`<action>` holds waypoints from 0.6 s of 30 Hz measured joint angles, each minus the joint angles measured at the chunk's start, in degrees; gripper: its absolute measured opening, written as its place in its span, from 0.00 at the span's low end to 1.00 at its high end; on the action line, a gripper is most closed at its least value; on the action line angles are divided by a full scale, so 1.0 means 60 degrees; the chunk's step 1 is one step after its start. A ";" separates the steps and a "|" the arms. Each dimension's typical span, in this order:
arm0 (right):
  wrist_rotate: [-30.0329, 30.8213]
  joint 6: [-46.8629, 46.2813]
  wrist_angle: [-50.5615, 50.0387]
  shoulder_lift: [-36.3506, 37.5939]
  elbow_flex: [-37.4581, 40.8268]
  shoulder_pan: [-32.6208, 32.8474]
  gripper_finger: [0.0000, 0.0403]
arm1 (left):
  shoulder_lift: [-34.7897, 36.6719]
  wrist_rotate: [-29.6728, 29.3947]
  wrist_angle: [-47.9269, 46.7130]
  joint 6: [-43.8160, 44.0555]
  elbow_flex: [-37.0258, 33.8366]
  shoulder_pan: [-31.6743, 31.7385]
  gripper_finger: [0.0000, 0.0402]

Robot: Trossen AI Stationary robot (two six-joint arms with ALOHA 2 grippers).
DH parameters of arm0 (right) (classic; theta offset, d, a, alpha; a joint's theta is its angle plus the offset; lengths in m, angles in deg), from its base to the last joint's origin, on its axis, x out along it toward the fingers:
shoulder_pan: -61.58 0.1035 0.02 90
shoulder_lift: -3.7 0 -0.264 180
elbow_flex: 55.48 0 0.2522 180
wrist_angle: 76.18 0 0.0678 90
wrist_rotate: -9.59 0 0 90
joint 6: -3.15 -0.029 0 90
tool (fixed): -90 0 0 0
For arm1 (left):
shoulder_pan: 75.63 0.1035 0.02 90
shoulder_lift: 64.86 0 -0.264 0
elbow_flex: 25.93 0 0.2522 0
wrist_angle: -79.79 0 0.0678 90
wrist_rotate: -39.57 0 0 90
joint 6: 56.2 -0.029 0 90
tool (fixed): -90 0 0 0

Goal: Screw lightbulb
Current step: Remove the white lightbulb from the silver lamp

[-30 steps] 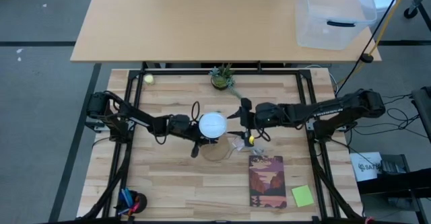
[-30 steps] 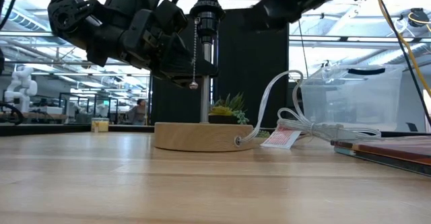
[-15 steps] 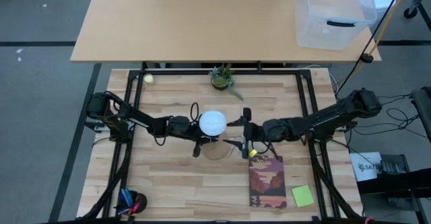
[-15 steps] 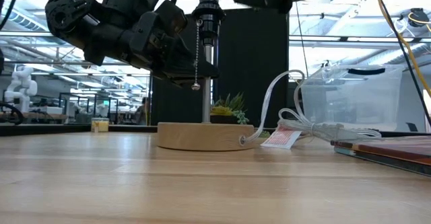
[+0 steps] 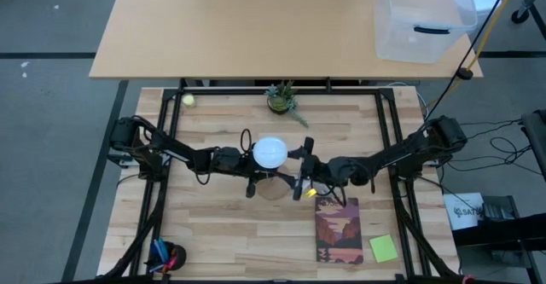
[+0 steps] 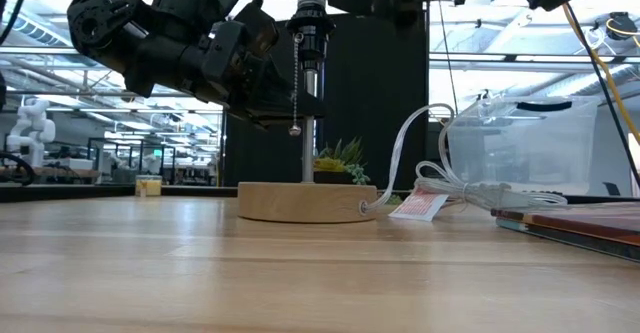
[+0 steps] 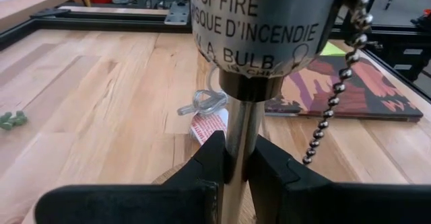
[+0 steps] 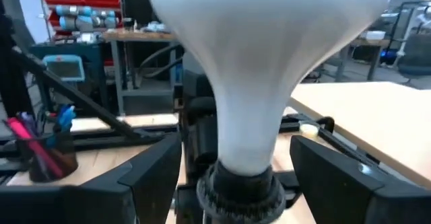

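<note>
At the middle of the wooden table (image 5: pixel 213 224), the lightbulb (image 5: pixel 270 153) sits upright in the black socket (image 6: pixel 309 25) atop a slim metal lamp post (image 7: pixel 237 150), which rises from a round wooden base (image 6: pixel 305 201). The left gripper (image 7: pixel 234 158) comes in from the table's left side, and its 2 dark fingers (image 7: pixel 210 158) pinch that post just below the socket, 1 on each side of the tube. A beaded pull chain (image 6: pixel 295 83) hangs beside the post, clear of the base. The right gripper (image 8: pixel 229 167) reaches in from the right, level with the bulb's pale neck, its 2 fingers (image 8: pixel 151 170) spread wide on either side of the neck with a gap showing on both sides, so no grip there. In the high view the bulb's white globe shows between the 2 grippers. A white power cord (image 6: pixel 425 158) loops off the base toward the right. A book with a sunset cover (image 5: pixel 338 229) lies just in front of the right gripper, a yellow-green sticky note (image 5: pixel 383 248) beside it, a small potted plant (image 5: pixel 281 97) near the far edge, and a small pale-yellow jar (image 5: pixel 188 100) at the far left corner.
</note>
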 joint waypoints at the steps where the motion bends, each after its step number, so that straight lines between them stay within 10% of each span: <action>1: 0.0029 0.0071 0.0171 -0.0034 0.0000 -0.0012 0.67 | 0.0000 -0.0007 0.0005 -0.0002 0.0000 0.0000 0.11; 18: -0.0382 0.0196 0.0455 -0.0049 -0.0004 -0.0560 0.67 | 0.0000 -0.0023 0.0055 0.0000 0.0000 0.0004 0.11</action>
